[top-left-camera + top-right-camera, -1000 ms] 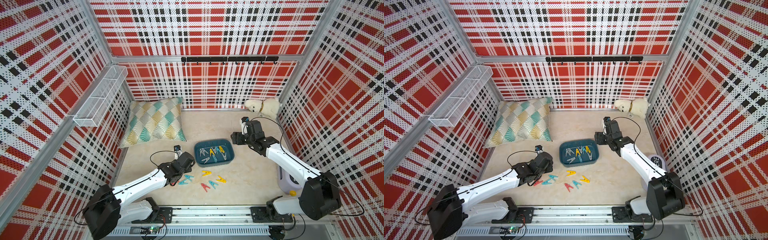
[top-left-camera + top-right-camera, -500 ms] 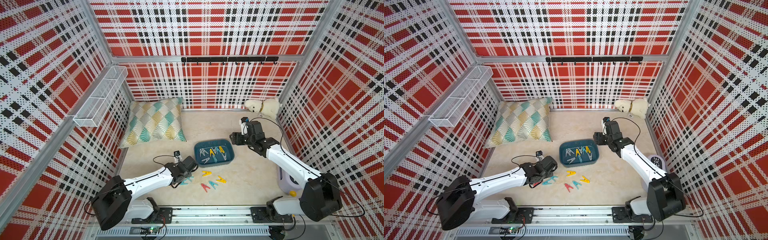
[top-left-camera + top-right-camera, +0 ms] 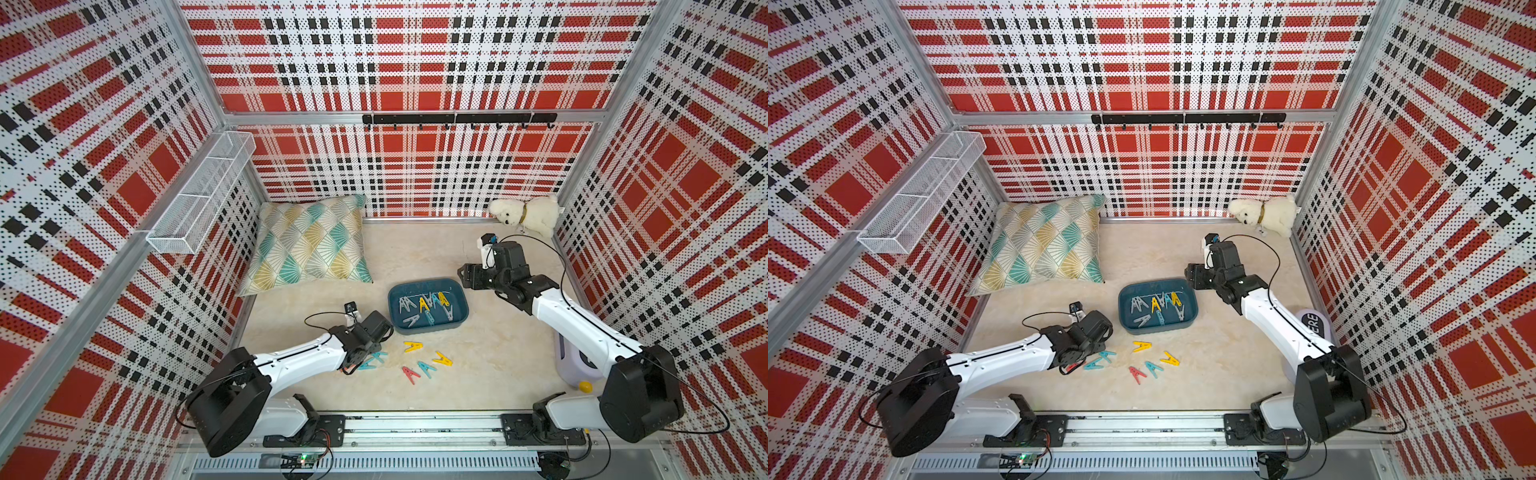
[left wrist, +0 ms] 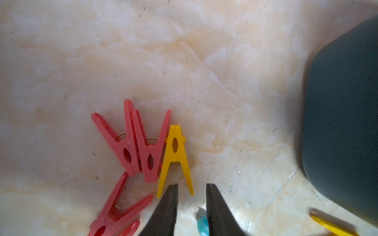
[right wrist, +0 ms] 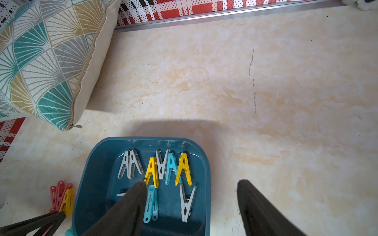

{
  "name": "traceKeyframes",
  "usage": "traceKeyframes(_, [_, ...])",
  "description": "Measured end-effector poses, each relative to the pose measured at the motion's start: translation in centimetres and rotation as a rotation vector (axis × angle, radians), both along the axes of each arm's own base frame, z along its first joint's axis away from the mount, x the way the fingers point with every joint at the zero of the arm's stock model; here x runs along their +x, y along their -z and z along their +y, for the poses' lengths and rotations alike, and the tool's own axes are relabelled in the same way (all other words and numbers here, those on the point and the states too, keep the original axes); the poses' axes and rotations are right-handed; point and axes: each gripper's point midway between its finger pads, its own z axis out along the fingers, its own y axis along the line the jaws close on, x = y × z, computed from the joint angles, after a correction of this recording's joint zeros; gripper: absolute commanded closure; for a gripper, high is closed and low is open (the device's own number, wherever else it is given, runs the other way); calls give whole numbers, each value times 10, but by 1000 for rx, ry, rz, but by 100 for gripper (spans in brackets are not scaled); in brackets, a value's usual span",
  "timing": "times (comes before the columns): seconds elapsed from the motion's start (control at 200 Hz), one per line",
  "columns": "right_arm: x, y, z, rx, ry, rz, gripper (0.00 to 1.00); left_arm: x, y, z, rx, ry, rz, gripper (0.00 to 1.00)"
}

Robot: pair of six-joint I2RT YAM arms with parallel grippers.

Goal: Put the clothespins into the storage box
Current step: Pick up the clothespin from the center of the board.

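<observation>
Compared with one second before, the left arm has folded lower toward the pale marbled tabletop [image 3: 498, 353], and the right arm stands at nearly the same place. In the left wrist view the left gripper [image 4: 191, 186] shows its two dark fingers [image 4: 167, 206] with only a narrow gap between them, and nothing is clamped. One leg of a small yellow A-shaped plastic clothespin [image 4: 176, 155] reaches into this gap; whether it touches a finger, I cannot tell. Just beside it lie two red plastic clothespins [image 4: 152, 150], touching each other. The shallow dark teal plastic storage box [image 3: 432, 329] with rounded corners sits near the middle of the tabletop, close to the left gripper. Grey, yellow and light blue clothespins [image 5: 183, 158] lie inside it. More clothespins [image 3: 426, 368] are scattered on the tabletop in front of the box. The right gripper [image 5: 192, 185] hangs at the box's edge on the right arm's side, its jaws wide apart and empty.
</observation>
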Motion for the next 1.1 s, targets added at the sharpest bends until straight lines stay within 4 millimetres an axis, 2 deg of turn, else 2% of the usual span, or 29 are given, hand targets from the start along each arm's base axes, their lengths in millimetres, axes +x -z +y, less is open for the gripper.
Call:
traceKeyframes(0.17, [0, 0, 0, 1, 0, 0, 24, -1, 7, 1, 3, 4, 8, 73])
traceKeyframes(0.321, [0, 0, 0, 2, -2, 1, 24, -4, 18, 4, 18, 9, 25, 80])
traceKeyframes(0.591, [-1, 0, 2, 10, -10, 5, 24, 0, 18, 2, 17, 20, 1, 94])
traceKeyframes(0.837, [-2, 1, 4, 15, -16, 8, 24, 1, 15, -4, 34, 57, -2, 100])
traceKeyframes(0.947, [-2, 1, 4, 15, -17, 9, 24, 7, 0, -17, 44, 86, -30, 100])
traceKeyframes(1.097, [-2, 1, 3, 12, -15, 9, 24, 33, -51, -46, 20, 108, -147, 100])
